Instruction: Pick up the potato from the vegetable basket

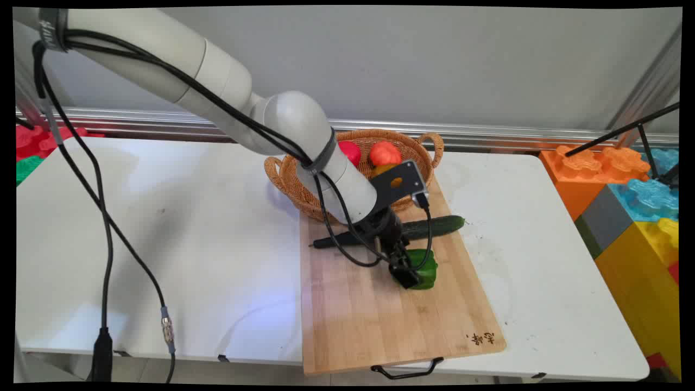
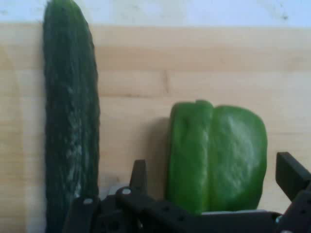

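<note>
Gripper [image 2: 214, 182]: fingers apart, straddling green pepper [image 2: 216, 155], not clamped. Cucumber [image 2: 70, 131] lies alongside, just beyond one finger. Both rest on wooden cutting board [image 1: 380, 320]. Wicker basket [image 1: 418, 146] behind arm.

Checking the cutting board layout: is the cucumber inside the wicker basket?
No, the cucumber lies on the wooden cutting board, in front of the basket.

White table [image 1: 163, 244] carries a wooden cutting board [image 1: 374, 315] and wicker basket [image 1: 293, 184]

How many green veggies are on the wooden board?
2: a cucumber lying across the board's far end, and a green pepper just nearer, between the gripper's open fingers. None looks hidden.
</note>
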Motion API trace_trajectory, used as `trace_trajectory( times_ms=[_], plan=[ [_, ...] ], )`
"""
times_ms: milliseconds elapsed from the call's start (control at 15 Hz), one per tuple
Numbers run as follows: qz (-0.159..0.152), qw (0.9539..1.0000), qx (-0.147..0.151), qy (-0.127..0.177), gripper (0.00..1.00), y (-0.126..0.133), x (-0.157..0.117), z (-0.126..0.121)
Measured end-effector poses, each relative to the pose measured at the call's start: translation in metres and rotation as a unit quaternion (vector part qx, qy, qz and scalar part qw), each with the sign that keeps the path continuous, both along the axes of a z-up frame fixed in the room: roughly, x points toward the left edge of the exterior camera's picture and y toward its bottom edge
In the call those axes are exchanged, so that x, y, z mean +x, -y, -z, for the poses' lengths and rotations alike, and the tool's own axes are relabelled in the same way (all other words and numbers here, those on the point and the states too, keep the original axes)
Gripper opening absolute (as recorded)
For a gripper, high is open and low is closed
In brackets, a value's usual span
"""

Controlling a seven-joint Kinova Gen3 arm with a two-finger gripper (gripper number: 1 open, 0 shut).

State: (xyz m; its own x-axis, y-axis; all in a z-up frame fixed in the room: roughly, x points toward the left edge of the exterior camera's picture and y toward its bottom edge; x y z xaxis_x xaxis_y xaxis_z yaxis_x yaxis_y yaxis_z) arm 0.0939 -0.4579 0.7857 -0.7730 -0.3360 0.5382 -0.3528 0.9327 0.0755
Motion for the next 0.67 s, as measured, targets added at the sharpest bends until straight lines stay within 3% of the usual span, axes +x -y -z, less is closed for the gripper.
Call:
trace_trajectory(
  times_ms=[200, 400, 667],
  plan=[
    [-0.003, 0.9998, -0.017, -0.005, 1.0, 0.008, 0.0, -0.018],
    [-0.011, 0.9982, -0.059, -0.002, 1.0, 0.024, 0.005, -0.05],
    [-0.039, 0.9917, -0.12, 0.022, 1.0, 0.057, 0.028, -0.087]
  ],
)
